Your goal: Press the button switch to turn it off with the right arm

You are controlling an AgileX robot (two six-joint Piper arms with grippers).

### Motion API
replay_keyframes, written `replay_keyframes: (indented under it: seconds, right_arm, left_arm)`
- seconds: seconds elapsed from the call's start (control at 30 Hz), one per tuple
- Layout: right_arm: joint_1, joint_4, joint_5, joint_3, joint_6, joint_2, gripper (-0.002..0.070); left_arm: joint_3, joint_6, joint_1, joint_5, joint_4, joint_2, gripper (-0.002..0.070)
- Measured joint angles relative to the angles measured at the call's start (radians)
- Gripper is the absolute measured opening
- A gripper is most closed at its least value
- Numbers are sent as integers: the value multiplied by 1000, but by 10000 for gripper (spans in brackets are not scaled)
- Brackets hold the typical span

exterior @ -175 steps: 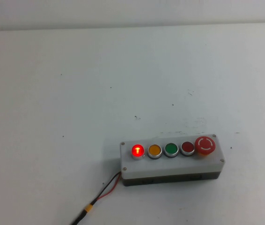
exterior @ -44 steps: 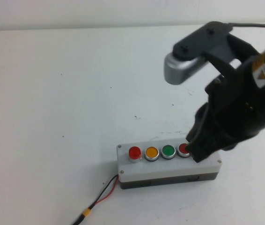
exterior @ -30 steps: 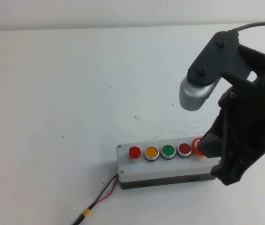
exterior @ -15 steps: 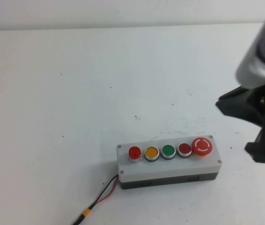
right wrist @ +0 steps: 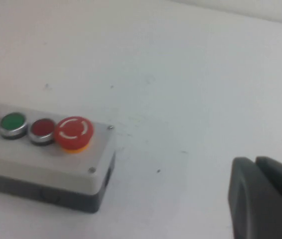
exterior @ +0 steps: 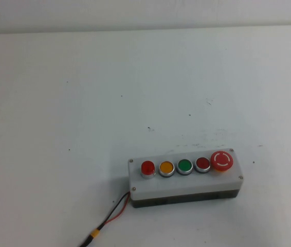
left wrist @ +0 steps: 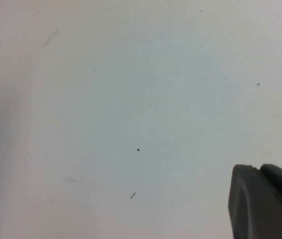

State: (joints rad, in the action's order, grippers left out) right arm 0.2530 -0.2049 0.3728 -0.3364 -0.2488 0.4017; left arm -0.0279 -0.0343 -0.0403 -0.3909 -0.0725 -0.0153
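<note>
- Table [exterior: 84, 103] was the biggest thing on my feed: plain white, a few small dark specks on it.
- The white five-button box [exterior: 186, 186] sat flat on it toward the near side, a bit right of centre, with red and black wires [exterior: 115, 211] running off its left end toward the near edge.
- The big red mushroom button [exterior: 222, 160] capped the box's right end.
- The button switch [exterior: 148, 168] was at the far left of the row, unlit as far as I could see, then the yellow button [exterior: 166, 168], green button [exterior: 185, 166] and darker red button [exterior: 202, 163].
- Neither arm showed in my high view. The right gripper [right wrist: 266, 199] was just a dark corner in its wrist view, off past the mushroom end of the box and touching nothing.
- The left gripper [left wrist: 264, 201] was over bare table. The fingers were closed on both.
</note>
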Motion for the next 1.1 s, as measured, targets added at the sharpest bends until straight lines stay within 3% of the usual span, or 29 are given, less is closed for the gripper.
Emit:
replay_keyframes:
  seconds: [0.23,0.37,1.1]
  right_arm:
    - [-112,-47,-301,255,0,-251,-16]
    - [-158,-83,-373,335,0,-340,-16]
    - [-134,-125,-286,361,4,-409,-16]
  left_arm:
    - [0,0,0,0,0,0,-2]
    - [0,0,0,0,0,0,-2]
    - [0,0,0,0,0,0,-2]
